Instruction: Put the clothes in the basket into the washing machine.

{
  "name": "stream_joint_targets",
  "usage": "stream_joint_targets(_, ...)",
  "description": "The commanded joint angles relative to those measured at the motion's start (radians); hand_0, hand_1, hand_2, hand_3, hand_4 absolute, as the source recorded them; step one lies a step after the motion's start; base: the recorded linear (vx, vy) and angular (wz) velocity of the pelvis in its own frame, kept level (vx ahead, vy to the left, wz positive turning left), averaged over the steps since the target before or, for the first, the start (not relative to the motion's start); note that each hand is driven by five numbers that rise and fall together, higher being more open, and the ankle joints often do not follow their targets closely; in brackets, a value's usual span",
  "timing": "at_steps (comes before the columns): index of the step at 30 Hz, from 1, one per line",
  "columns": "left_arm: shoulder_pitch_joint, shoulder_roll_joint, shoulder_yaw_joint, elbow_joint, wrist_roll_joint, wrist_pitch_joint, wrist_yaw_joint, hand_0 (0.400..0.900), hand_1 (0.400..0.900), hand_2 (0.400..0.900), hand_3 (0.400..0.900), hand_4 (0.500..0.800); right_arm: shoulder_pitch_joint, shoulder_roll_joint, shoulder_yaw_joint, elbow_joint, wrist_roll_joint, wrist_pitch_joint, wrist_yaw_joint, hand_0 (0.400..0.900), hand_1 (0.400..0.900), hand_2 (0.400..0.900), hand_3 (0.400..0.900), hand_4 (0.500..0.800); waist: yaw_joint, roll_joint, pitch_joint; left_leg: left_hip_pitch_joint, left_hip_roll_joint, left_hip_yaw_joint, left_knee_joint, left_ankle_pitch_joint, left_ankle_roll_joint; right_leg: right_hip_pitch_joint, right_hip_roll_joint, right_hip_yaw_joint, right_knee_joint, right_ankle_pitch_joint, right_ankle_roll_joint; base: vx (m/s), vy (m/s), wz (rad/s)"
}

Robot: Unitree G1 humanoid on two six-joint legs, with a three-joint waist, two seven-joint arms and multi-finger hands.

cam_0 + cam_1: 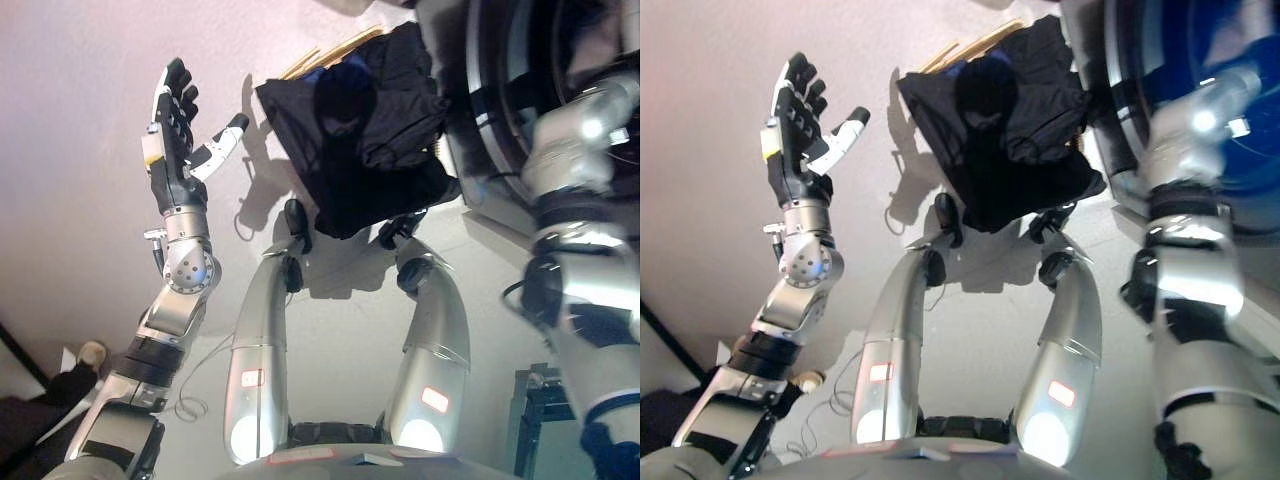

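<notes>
Far left, low in the left eye view: a person's dark trouser leg and light shoe on the pale floor.

Left hand raised over bare floor, palm showing, fingers straight and spread, thumb out to the side, holding nothing; well apart from the laundry.

Centre, toward the top: a basket, only a few tan strips of its rim visible at the upper left edge of the heap, the rest hidden under cloth. Piled on and over it, dark clothes, black and navy, bunched into one mound with a round shadow near the top and folds spilling toward the right. Mound lying on the floor just beside the washing machine, right edge of the cloth touching or overlapping the machine's front panel; cannot tell which.

Right: washing machine with dark round door opening, blue inside in the right eye view. Right arm reaching up along the right side toward that opening, blurred; right hand not made out against the drum, so whether released, clenched or grasping cannot be told.
</notes>
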Motion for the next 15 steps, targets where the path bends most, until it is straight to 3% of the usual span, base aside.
stream_joint_targets(1,0.065,-0.064,0.053,-0.031,-0.021,-0.063,0.003,0.9,0.9,0.9,0.9,0.8,0.194,0.07,0.04,-0.159,-0.115,-0.081,0.022,0.9,0.9,0.9,0.9,0.8,-0.03,0.028,-0.15,0.167,-0.042,-0.032,-0.235,-0.061,0.04,-0.12,0.013,0.005,0.09,0.007,0.195,0.11,0.049,-0.18)
stream_joint_targets(2,0.081,-0.098,0.06,0.004,-0.063,-0.061,-0.017,0.9,0.9,0.9,0.9,0.8,0.301,0.152,0.053,-0.257,-0.153,-0.076,0.05,0.9,0.9,0.9,0.9,0.8,-0.05,0.011,-0.155,0.226,-0.04,-0.025,-0.265,-0.059,0.038,-0.072,0.014,0.009,0.063,0.027,0.204,0.11,0.049,-0.18)
stream_joint_targets(3,0.09,-0.095,0.06,0.007,-0.066,-0.064,-0.021,0.9,0.9,0.9,0.9,0.8,0.32,0.162,0.055,-0.276,-0.162,-0.069,0.043,0.9,0.9,0.9,0.9,0.8,-0.051,0.007,-0.152,0.244,-0.04,-0.024,-0.276,-0.055,0.038,-0.056,0.016,0.007,0.056,0.03,0.205,0.12,0.034,-0.18)
stream_joint_targets(7,0.146,-0.142,0.06,0.119,-0.131,-0.042,-0.103,0.9,0.9,0.9,0.9,0.8,0.541,0.249,0.096,-0.352,-0.203,-0.029,0.157,0.9,0.9,0.9,0.9,0.8,-0.09,-0.034,-0.166,0.436,-0.028,-0.008,-0.368,-0.052,0.026,0.103,0.032,0.006,-0.033,0.074,0.222,0.15,0.005,-0.13)
stream_joint_targets(11,0.204,-0.195,0.094,0.306,-0.243,-0.023,-0.215,0.9,0.9,0.9,0.9,0.8,0.708,0.299,0.13,-0.238,-0.217,0.017,0.271,0.9,0.9,0.9,0.9,0.8,-0.112,-0.063,-0.212,0.683,-0.005,0.033,-0.492,-0.033,-0.01,0.354,0.082,-0.02,-0.176,0.075,0.222,0.2,-0.002,-0.15)
stream_joint_targets(12,0.207,-0.194,0.095,0.31,-0.245,-0.026,-0.219,0.9,0.9,0.9,0.9,0.8,0.711,0.299,0.133,-0.237,-0.217,0.015,0.273,0.9,0.9,0.9,0.9,0.8,-0.112,-0.062,-0.204,0.701,-0.002,0.033,-0.504,-0.028,-0.012,0.373,0.088,-0.024,-0.186,0.078,0.222,0.15,-0.016,-0.02)
stream_joint_targets(15,0.236,-0.225,0.132,0.442,-0.229,-0.012,-0.265,0.9,0.9,0.9,0.9,0.8,0.778,0.302,0.146,-0.1,-0.275,0.057,0.317,0.9,0.9,0.9,0.9,0.8,-0.121,-0.078,-0.256,0.806,-0.008,0.078,-0.575,0.025,-0.038,0.522,0.129,-0.039,-0.304,0.115,0.208,0.04,-0.06,-0.07)
